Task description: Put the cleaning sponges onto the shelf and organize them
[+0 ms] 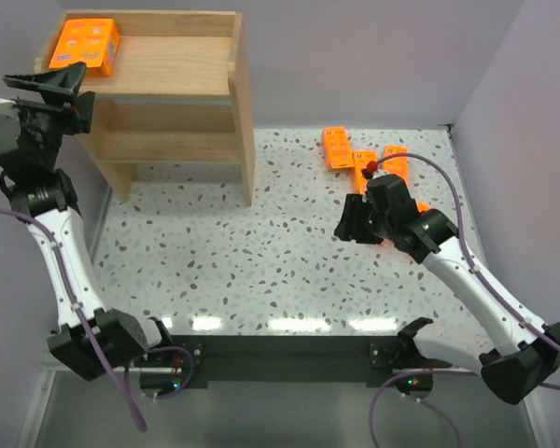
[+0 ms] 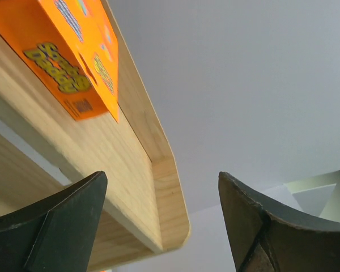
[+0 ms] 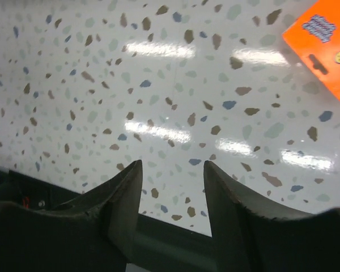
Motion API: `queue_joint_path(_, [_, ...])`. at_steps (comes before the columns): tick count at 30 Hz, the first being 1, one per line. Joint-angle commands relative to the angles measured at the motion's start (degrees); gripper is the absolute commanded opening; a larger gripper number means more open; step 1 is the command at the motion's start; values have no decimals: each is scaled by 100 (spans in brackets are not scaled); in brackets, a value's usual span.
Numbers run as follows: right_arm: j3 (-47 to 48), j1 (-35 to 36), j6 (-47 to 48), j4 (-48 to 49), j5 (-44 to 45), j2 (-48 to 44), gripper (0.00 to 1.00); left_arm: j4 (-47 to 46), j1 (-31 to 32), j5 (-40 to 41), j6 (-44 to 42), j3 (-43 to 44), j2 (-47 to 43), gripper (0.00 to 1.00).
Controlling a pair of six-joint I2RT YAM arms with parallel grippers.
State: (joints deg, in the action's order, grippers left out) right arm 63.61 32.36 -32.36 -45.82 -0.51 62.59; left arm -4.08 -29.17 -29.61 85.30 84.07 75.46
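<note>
Up at far left, the left gripper (image 1: pixel 51 86) hangs wide open and empty beside the shelf (image 1: pixel 168 65), where stacked cleaning sponges (image 1: pixel 87 45) sit in the top tier's back-left corner. Across the table (image 1: pixel 224 261), the right gripper (image 1: pixel 353 222), jaws partly parted and empty, is the nearer arm to the loose packs (image 1: pixel 364 161), which lie just beyond it with their long sides running roughly away from the bases.

This is a robot lab's test cell, not a home or shop. A left arm (image 1: pixel 65 271) and a right arm (image 1: pixel 476 289) are bolted side by side to a dark rail (image 1: pixel 289 359) at the near edge of a speckled table (image 1: pixel 261 271), which is boxed in by plain pale walls (image 1: pixel 355 56). Purple cables (image 1: pixel 420 159) loop along the arms. The only furnishings look like props (a small wooden shelf (image 1: pixel 243 103) and some orange packs (image 1: pixel 86 45)).
</note>
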Motion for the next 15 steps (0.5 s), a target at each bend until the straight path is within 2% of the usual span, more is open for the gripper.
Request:
queue_joint_path(1, [274,-334,-156,-313,963,60,52,407,244,-151,-662,-408,-1152,85])
queue_joint_path(5, [151,-1432,-306,-164,1053,489,68,1013,1034,227,-1662,-1469,-2297,85])
queue_joint_path(7, [177,-1925,-315,46,1377,710,71,1311,1491,122,-1972,-2005,-2746,85])
queue_joint_path(10, [221,-2277,-175,589,1667,1211,71,1583,1870,-422,-2411,-2561,-3168,84])
queue_joint_path(15, [616,-2638,-112,1048,1966,2370,67,2173,2178,-739,-3229,-3563,-3967,83])
